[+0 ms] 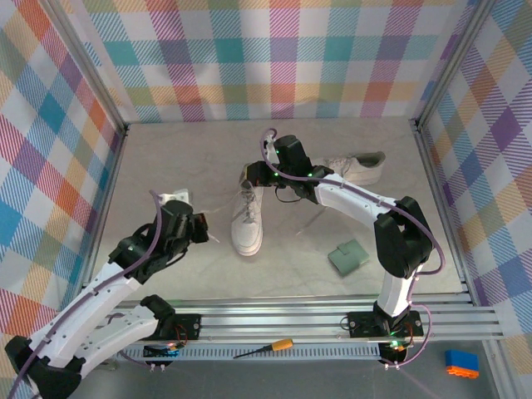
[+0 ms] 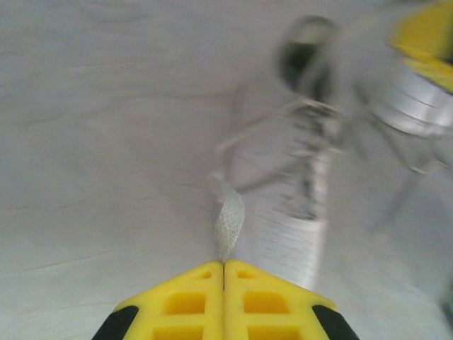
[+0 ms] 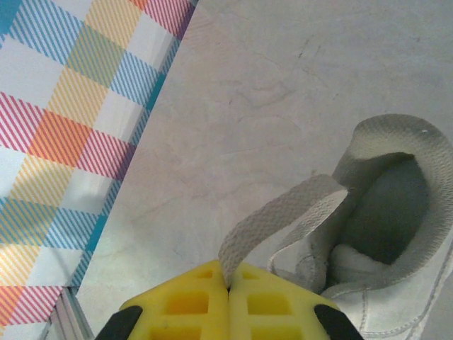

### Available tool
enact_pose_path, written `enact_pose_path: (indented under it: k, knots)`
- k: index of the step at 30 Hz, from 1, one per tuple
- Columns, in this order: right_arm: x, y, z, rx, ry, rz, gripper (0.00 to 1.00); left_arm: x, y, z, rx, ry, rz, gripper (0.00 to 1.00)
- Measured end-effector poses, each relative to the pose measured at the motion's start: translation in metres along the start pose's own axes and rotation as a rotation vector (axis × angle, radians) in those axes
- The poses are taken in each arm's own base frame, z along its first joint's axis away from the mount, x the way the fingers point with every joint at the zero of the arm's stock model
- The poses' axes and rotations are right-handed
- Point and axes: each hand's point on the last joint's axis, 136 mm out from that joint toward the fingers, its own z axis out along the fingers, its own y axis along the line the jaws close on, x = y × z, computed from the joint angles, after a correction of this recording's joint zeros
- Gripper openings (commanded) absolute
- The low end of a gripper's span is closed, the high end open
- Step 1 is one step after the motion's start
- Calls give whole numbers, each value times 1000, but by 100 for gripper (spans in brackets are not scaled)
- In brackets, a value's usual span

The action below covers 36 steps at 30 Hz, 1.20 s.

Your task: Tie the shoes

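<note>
**Both laces in hand:** The left gripper (image 2: 225,266) was clamped shut on a lace end (image 2: 229,225), held out to the left of the near shoe (image 1: 248,218). That shoe stood on its sole in the middle of the table (image 1: 166,158), toe toward the arms. The right gripper (image 3: 228,278), its yellow fingers pressed together, pinched a loop of the other lace just beside the shoe's grey-lined opening (image 3: 386,212) at the heel end.

With an end in the left gripper and a loop in the right, the laces were drawn apart and clear of the shoe's upper. That spread looked like preparation for crossing them into a knot, and no bow had yet formed. The left wrist view was blurred, so the tension in that lace could not be judged.

The second shoe (image 1: 359,169) lay on its side toward the far right, partly behind the right arm and well apart from the first, apparently waiting its turn. A green pad (image 1: 347,258) sat near the right of the near shoe, touching nothing.
</note>
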Motion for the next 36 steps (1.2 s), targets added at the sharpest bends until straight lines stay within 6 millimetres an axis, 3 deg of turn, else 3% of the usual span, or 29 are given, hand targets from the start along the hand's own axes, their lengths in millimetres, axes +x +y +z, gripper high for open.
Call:
enact_pose_path:
  k: [5,11,14,16,20,26,29,33,36]
  knots:
    - [0,0,0,-19,13,40,0,14,-63,5,201,23,94,0]
    - [-8,-10,0,-29,8,108,0,40,-128,35,334,89,172,1]
    - [-12,-13,-1,-32,2,125,0,49,-161,50,399,122,198,44]
    - [-14,-14,-2,-32,-1,137,0,51,-170,55,419,121,197,63]
    - [-15,-15,-3,-32,-2,142,0,36,-165,44,418,45,181,68]
    - [-13,-11,-2,-58,9,135,0,-14,-122,14,332,-142,77,54]
    - [-8,-9,-1,-88,19,113,0,-42,-80,25,212,-190,-18,48]
    - [8,-13,1,-105,41,70,0,-59,-31,46,83,-184,-146,40]
    - [20,-18,-1,-101,53,63,0,-53,-24,57,74,-133,-163,33]
